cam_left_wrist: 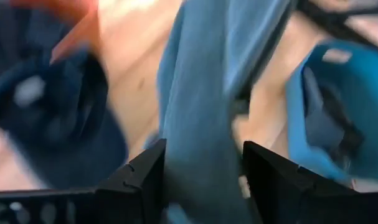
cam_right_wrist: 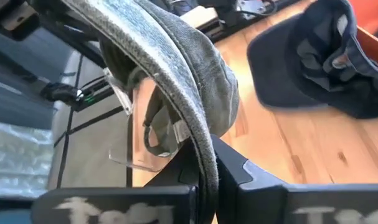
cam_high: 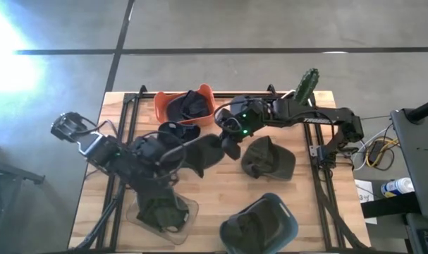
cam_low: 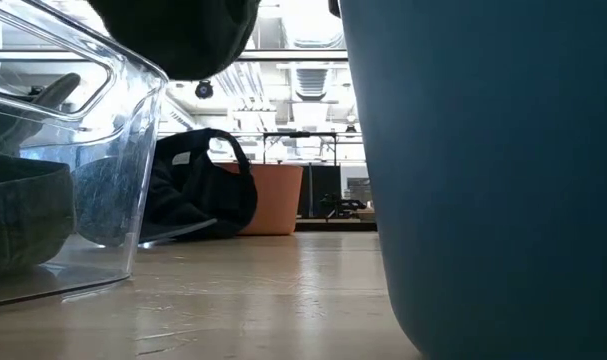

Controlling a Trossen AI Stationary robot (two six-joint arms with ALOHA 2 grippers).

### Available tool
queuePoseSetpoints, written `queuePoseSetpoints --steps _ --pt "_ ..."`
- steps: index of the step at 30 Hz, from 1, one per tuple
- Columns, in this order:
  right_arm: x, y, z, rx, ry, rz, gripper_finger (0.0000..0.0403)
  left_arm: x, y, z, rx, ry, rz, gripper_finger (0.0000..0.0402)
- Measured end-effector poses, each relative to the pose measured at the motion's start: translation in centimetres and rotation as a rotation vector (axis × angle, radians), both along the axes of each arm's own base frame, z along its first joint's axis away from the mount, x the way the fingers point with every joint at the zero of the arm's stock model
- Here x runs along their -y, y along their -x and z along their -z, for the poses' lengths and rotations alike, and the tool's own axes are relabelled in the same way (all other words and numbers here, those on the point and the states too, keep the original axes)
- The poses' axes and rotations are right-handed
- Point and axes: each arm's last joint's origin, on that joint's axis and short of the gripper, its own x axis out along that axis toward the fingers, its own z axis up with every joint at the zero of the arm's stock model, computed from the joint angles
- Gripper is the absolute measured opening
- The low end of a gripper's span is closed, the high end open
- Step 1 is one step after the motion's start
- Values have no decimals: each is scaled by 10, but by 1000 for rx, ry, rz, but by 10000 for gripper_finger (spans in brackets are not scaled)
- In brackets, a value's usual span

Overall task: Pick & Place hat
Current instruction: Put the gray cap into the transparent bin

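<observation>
A grey-green hat (cam_high: 206, 152) hangs above the middle of the table between my two grippers. My right gripper (cam_high: 226, 144) reaches in from the right and is shut on it (cam_right_wrist: 207, 177). My left gripper (cam_high: 166, 162) comes from the left and stands open. Its two fingers sit on either side of the hat's cloth (cam_left_wrist: 201, 112), and I cannot tell whether they touch it. My right gripper pinches the edge of the hat's brim (cam_right_wrist: 201, 146) between its two fingers. It comes from the table's right, slanting down. The hat is lifted clear of the table, with its crown (cam_right_wrist: 213, 93) bulging out beyond the fingers.
An olive hat (cam_high: 266, 156) and a navy hat (cam_high: 175, 130) lie on the table. An orange bin (cam_high: 164, 102) at the far side holds a dark hat. A clear bin (cam_high: 192, 212) and a blue bin (cam_high: 288, 219) stand near the front, each holding a hat.
</observation>
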Motion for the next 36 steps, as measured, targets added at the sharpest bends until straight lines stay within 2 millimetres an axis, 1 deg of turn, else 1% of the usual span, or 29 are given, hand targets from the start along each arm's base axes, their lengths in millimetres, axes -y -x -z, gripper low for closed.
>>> queuePoseSetpoints --steps 2,5,9,13,15,17,19,21,26,29,34,36 --pt "0 -4 5 -19 -34 13 13 0 13 0 -36 34 -22 197" --pt "-3 -13 15 -64 -127 -33 13 -1 32 -5 -20 36 -68 197" --pt "-13 -27 30 -89 -170 -76 13 -2 49 -15 105 -20 -93 197" --pt "-23 -44 34 1 -240 -182 13 -8 59 -23 215 -131 -96 197" --pt "-28 -54 33 52 -308 -216 13 -11 61 -25 241 -177 -98 197" --pt "-33 -64 39 66 -365 -226 13 -12 61 -26 240 -211 -83 197" --pt "-37 -74 50 51 -398 -216 13 -12 61 -26 232 -242 -64 197" --pt "-41 -84 65 14 -419 -204 13 -12 61 -25 227 -255 -53 197" --pt "-52 -108 98 -61 -415 -162 13 -12 61 -25 216 -267 -38 197" --pt "-56 -121 110 -78 -379 -123 13 -11 60 -22 201 -285 -25 197" --pt "-63 -134 133 -184 -324 -70 13 -10 60 -7 137 -272 -4 197" --pt "-68 -137 137 -220 -286 -54 13 -9 59 2 109 -265 -7 197"
